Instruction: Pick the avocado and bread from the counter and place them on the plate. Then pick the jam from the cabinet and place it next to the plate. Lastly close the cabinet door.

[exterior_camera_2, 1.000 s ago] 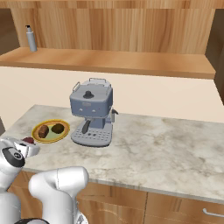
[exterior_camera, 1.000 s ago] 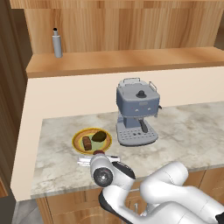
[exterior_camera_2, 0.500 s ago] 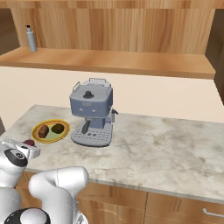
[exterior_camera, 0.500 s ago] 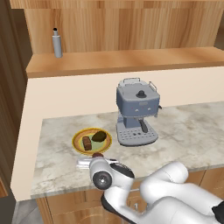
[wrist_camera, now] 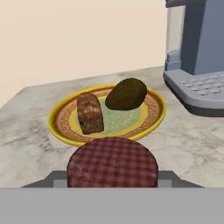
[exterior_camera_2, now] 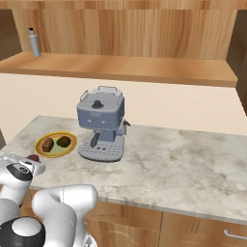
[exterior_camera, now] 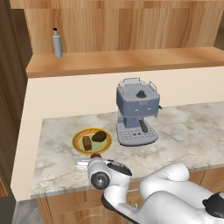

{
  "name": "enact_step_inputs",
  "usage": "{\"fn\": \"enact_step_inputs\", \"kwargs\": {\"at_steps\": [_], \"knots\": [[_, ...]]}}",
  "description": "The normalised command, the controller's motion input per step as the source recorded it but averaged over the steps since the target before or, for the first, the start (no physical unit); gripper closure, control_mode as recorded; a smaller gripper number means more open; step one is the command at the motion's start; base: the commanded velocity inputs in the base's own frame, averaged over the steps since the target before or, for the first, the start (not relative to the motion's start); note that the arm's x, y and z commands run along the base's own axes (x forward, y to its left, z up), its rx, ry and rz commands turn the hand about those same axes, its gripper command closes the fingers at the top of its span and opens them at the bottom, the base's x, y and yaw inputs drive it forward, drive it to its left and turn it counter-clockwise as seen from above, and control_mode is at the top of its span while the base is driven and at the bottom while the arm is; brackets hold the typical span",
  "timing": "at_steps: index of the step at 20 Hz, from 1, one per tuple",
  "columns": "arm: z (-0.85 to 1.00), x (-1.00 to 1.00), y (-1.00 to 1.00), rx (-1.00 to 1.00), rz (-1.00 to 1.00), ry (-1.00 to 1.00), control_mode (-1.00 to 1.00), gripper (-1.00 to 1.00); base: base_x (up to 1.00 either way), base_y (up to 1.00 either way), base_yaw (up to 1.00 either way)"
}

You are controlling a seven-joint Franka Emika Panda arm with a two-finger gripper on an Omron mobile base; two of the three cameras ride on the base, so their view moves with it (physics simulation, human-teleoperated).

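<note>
The plate lies on the counter left of the coffee machine. On it are the brown bread and the dark avocado, side by side. My gripper is low at the counter's front, just before the plate, shut on the jam, a jar with a red plaid lid. Whether the jar rests on the counter I cannot tell.
A blue-grey coffee machine stands right of the plate. A grey bottle stands on the wooden shelf above. A dark wood panel runs down the left edge.
The hand with the jam has sunk slightly toward the counter in front of the plate. The plate, bread and avocado have not moved.
</note>
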Motion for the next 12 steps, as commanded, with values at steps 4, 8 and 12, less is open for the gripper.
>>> {"fn": "enact_step_inputs", "kwargs": {"at_steps": [4,8,12], "knots": [[-0.08,0.08,0.0,0.0,0.0,0.0,-1.0,1.0,0.0,0.0,0.0],[-0.1,0.04,0.0,0.0,0.0,0.0,-1.0,1.0,0.0,0.0,0.0],[-0.13,0.0,0.0,0.0,0.0,0.0,-1.0,1.0,0.0,0.0,0.0]]}}
